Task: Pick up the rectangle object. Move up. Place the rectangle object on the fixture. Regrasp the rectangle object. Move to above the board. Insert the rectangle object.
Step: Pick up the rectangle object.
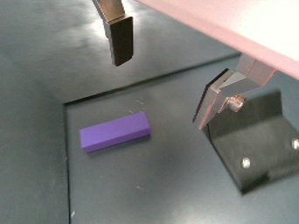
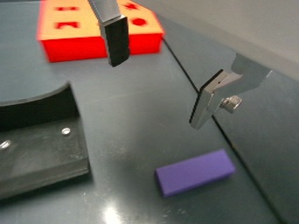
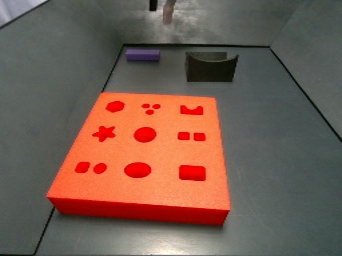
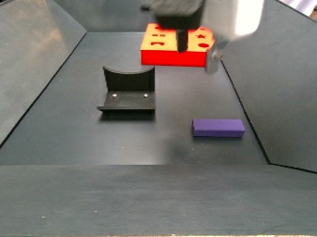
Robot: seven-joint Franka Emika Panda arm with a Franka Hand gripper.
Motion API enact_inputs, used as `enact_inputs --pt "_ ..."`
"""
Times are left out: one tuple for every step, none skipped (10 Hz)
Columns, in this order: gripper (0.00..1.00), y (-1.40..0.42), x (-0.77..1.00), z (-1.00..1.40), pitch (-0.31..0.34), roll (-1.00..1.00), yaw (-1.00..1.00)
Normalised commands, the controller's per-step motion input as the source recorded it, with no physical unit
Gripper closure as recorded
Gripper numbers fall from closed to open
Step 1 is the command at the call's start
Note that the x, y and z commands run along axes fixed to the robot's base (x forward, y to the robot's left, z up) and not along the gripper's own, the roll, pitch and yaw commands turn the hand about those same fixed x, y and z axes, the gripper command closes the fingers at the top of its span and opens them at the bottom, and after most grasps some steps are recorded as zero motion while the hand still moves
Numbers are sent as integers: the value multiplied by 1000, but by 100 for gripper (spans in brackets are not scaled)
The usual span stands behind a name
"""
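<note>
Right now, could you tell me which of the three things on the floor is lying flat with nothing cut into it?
The rectangle object, a plain purple block. The fixture has a curved notch, the board shaped recesses. The gripper hangs open above.

Both wrist views ride on the arm, close up, looking down past the gripper (image 1: 170, 74) at the purple block (image 1: 115, 132); a side view looks from behind the red board (image 3: 144, 152); a side view faces back from the block's end (image 4: 218, 128); all share the block and the fixture (image 4: 128, 92).
</note>
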Motion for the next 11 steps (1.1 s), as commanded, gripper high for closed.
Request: enact_inputs --pt "0 229 -109 -597 0 0 -789" --pt "0 420 -89 -783 7 0 -609" --pt "0 509 -69 -846 10 0 -526" --pt "0 583 -106 -834 4 0 -440" --pt "0 571 -103 -826 0 0 -449" --pt "0 446 -14 -757 0 0 -560" --pt "0 106 46 -551 -24 -83 -803" --pt "0 0 0 -486 -116 -213 -797" --pt "0 0 0 -411 -167 -297 -706" --pt "0 43 -220 -363 -203 -319 -549" --pt "0 0 -320 -289 -171 -250 -214"
